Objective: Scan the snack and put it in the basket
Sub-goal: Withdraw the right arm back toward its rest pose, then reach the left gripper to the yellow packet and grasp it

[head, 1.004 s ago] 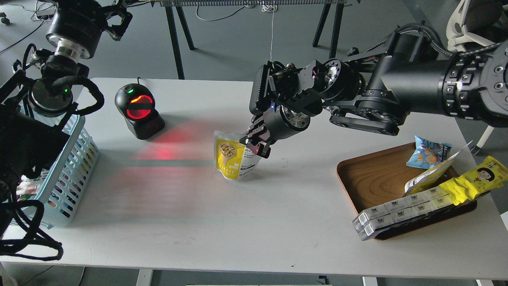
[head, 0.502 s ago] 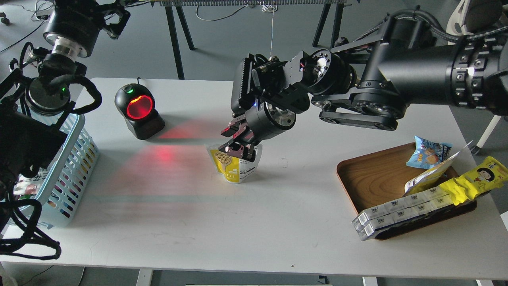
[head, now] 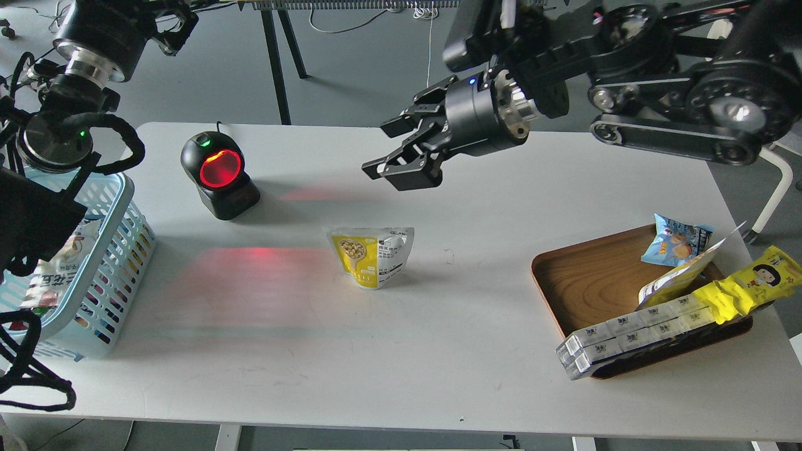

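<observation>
Found the palm-sized yellow-and-white stand-up foil pouch of nuts point(head: 371, 257) standing upright near the middle of the white worktop point(head: 438, 351), touched by nothing. Placed it right of the black dome-headed barcode scanner with the red glowing window point(head: 219, 175), and well apart from the light blue slotted plastic basket point(head: 128, 207) at the left edge.

Recorded the right tool point(head: 391, 153) raised above and behind the pouch, released, with fingers spread and nothing between them. Could not tell the state of the left tool point(head: 175, 25): dark, at the top left corner and partly cut by the frame edge.

Handling, as judgement only:
- Judged the pouch light and soft-walled, with a glossy film likely to slip and to crumple under a hard squeeze.
- Judged the stand-up base narrow, so likely to tip under a sideways nudge.
- Preferred a pinch across the flat sealed top edge, front to back, as the stiffest part. Expected this to leave the dark text panel uncovered for the scanner.

Hidden or unclear:
- Could not read the print on the pouch or find any barcode on the face shown. Saw nothing of the back face.
- Saw little of the basket interior behind the left arm, only part of a printed packet. Could not judge the free room inside.
- Noted the brown wooden tray point(head: 589, 282) at right, its far corner masked by the goods on it.
</observation>
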`<state>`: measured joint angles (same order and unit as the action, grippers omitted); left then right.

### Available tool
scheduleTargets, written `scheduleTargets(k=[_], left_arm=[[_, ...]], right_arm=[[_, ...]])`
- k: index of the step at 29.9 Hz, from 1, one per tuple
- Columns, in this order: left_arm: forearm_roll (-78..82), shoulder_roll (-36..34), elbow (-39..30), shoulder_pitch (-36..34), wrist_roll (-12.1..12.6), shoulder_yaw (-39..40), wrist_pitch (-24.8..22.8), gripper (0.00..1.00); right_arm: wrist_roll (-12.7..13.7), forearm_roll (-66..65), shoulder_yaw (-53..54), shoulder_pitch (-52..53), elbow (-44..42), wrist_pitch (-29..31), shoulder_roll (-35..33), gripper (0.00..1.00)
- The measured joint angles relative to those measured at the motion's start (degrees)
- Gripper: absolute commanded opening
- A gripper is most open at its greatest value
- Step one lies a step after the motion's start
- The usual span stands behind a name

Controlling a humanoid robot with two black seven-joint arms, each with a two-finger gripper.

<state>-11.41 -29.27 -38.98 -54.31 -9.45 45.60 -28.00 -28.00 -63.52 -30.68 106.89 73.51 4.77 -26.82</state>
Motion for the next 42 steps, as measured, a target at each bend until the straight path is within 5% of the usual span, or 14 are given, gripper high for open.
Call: scheduleTargets(k=[8,19,28,36,42], left_arm=[[8.79,-3.05,-1.24,-1.56,1.27,-0.90,0.00,0.99],[36.88,-5.90,-10.71,-7.12,-0.01,-1.63,-0.02,0.99],[63.84,-12.20,-32.33,-6.63,-0.15,-4.38,-0.02,0.97],[87.47,-13.10,-45.52,-6.56,-0.03,-6.15,0.00,0.97],[108.28,-9.04,-50.01,-6.54,0.13,-11.22,0.00,0.96]], right_arm=[[0.01,17.98,7.91,-4.37,0.01,10.88,-16.90,0.98],[0.00,53.00,18.22,-18.26,-1.48,12.13,-29.86,0.99],[0.00,78.17,18.70,-26.97,-9.08,13.72,-28.73,0.99],[-0.01,98.86,23.17,-33.82,-15.76,14.71,-21.60,0.99],[-0.01,101.63,36.63,-43.34,-22.80,15.64,-14.86,0.99]])
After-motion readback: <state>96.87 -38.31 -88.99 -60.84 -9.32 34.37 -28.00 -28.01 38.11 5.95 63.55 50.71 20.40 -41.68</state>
